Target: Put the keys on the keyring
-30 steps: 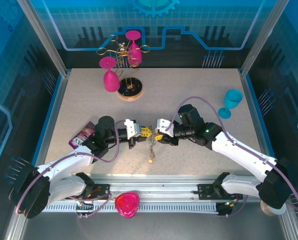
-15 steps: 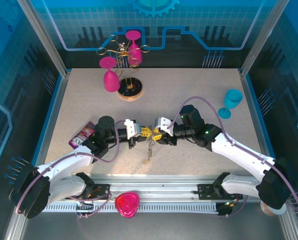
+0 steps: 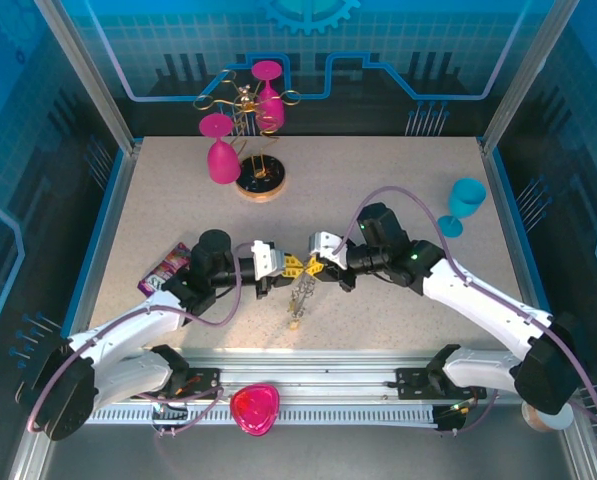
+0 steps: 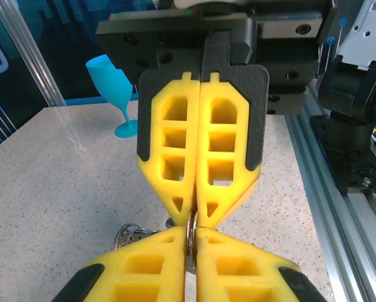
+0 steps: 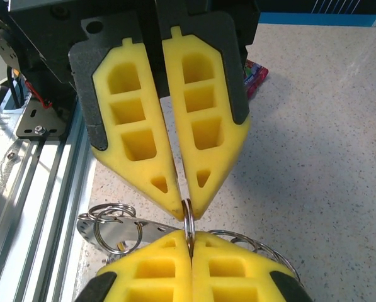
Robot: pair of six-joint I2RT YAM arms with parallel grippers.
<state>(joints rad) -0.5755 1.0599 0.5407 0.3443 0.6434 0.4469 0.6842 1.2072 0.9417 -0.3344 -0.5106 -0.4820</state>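
My left gripper [image 3: 291, 266] and right gripper [image 3: 315, 268] meet tip to tip above the table's near middle. The right one is shut and the left one is just opening on the same thin silver split ring [image 5: 188, 217], which stands on edge between the two pairs of yellow fingers [image 4: 232, 264]. That ring belongs to the keyring, a flat grey metal piece [image 5: 151, 230] with more silver rings [image 5: 112, 228] through its rim. The bunch [image 3: 300, 297] dangles below the grippers down to the table. In the left wrist view the same ring [image 4: 192, 228] sits between my fingertips and the right gripper's. I cannot make out the keys.
A wire stand with pink glasses [image 3: 240, 130] on a round base [image 3: 259, 183] is at the back. A teal glass [image 3: 464, 203] stands far right, a snack packet [image 3: 163, 270] lies left. An aluminium rail [image 3: 308, 380] runs along the near edge, with a pink object [image 3: 255, 408] in front of it.
The right gripper has closed on the ring. The hanging bunch has swung slightly left.
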